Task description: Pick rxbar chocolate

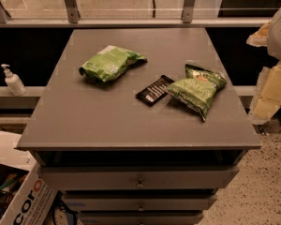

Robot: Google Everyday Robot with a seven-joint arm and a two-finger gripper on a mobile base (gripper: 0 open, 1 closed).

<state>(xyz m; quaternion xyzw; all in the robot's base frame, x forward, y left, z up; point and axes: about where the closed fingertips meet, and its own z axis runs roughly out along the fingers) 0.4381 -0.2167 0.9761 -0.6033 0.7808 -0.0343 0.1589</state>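
Only "coro" can be read, in dark letters with an orange-red last "o", on the cardboard box at lower left

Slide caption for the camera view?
Black chocolate bar between the left chip bag and right chip bag on a grey cabinet; gripper at the frame's right edge.

Table bears two chip bags, rxbar chocolate; jaws beyond its right edge.

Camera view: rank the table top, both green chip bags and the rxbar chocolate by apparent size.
1. table top
2. left chip bag and right chip bag, too alike to rank
3. rxbar chocolate
The end effector is at the right edge, off the table.
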